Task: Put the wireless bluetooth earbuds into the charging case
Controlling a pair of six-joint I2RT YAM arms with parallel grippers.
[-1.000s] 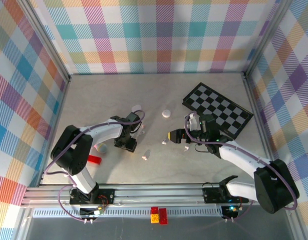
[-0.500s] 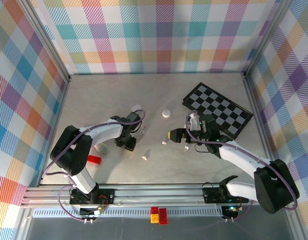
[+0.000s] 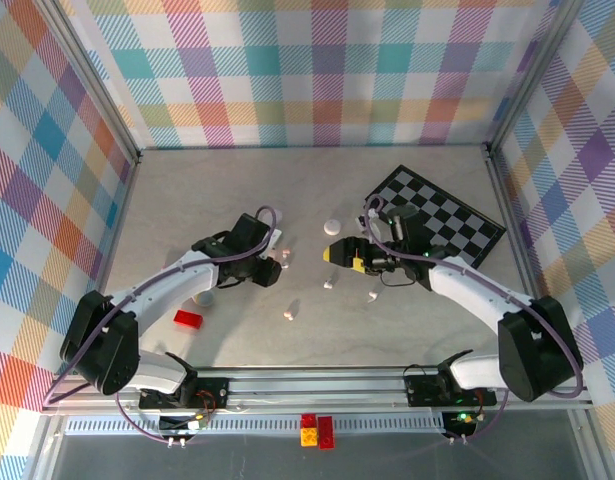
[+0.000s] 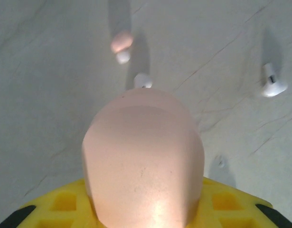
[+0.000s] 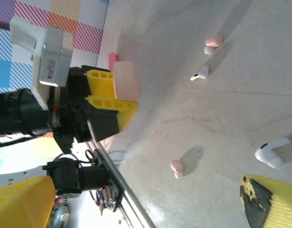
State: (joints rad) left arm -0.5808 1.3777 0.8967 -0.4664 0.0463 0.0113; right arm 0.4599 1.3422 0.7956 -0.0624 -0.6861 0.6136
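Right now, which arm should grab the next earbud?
Probably right: the right gripper is open and empty, with a white earbud lying close by, while the left gripper holds the pink charging case.

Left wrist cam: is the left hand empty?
No, the left hand is clamped on a pale pink oval case, which sticks out ahead of it over the table.

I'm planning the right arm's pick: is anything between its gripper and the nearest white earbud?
Nothing visible does. The white earbud lies on bare table just beside the right gripper's open jaws, with nothing lying between them.
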